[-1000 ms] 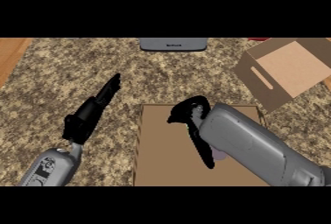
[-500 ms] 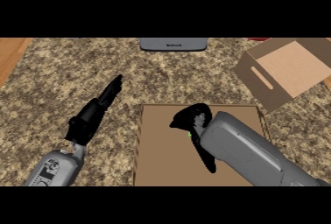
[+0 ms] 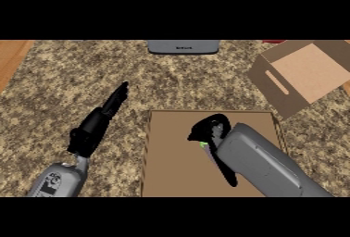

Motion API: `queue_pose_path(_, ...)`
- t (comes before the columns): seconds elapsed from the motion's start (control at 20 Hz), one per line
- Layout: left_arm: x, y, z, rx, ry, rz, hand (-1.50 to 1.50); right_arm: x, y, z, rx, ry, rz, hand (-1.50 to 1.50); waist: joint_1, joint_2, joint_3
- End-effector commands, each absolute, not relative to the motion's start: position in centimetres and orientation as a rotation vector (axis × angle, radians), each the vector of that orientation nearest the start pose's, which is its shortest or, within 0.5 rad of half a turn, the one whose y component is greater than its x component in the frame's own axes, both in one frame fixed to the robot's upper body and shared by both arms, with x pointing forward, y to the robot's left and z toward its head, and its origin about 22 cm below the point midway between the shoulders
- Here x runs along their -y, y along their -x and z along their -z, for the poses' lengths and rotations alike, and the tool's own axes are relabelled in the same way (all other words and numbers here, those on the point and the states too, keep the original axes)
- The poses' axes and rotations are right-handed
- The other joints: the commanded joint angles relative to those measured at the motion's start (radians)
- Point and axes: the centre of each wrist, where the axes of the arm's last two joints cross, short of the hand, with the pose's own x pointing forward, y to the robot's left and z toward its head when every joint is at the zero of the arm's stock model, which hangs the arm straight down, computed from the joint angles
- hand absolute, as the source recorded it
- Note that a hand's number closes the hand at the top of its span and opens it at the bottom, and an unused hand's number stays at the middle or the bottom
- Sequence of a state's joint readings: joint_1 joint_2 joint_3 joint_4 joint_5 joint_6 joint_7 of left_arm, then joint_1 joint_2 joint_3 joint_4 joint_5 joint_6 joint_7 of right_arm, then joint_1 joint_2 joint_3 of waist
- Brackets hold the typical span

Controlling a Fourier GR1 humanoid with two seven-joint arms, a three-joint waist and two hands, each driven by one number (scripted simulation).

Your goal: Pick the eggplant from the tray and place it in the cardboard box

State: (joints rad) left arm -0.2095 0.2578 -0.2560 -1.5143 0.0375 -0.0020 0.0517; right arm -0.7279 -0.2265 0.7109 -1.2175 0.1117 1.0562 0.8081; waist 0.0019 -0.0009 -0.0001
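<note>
The right hand [image 3: 210, 131] is sitting slightly lower and further right over the tray [image 3: 174, 162] than a second ago, its grey forearm now covering more of the tray's right half, while the left hand [image 3: 103, 118] is lying just as it was. A speckled tan-and-brown stone counter [image 3: 82, 78] is filling the view, with a strip of wood [image 3: 10, 58] showing at the upper left and a grey appliance [image 3: 183, 46] at the far edge. The brown tray is lying flat near the robot; the open cardboard box [image 3: 304, 74] is standing to its upper right, well apart. The right hand's fingers are curling over something on the tray — only a green tip and a strip of pale purple are showing beneath them, so the eggplant's long axis cannot be told. The left hand is resting on the counter left of the tray, fingers straight and together, pointing up and to the right.
</note>
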Motion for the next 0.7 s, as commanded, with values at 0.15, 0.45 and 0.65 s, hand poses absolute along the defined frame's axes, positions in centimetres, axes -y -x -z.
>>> queue_pose_path(0.15, -21.9, -27.1, -4.0, 1.612, 0.009, 0.432, 0.0, 7.5, -31.5, -6.4, 0.305, 0.208, -2.04, -1.5, 0.0, -0.001, 0.0)
queue_pose_path(0.45, -19.6, -29.0, -3.5, 1.593, 0.031, 0.448, 0.0, 8.3, -29.5, -4.9, 0.31, 0.226, -2.079, -1.5, -0.006, 0.001, 0.0)
queue_pose_path(0.65, -20.6, -29.7, -3.6, 1.598, 0.048, 0.449, 0.0, 8.6, -30.1, -4.3, 0.289, 0.248, -2.095, -1.5, -0.002, 0.002, 0.0)
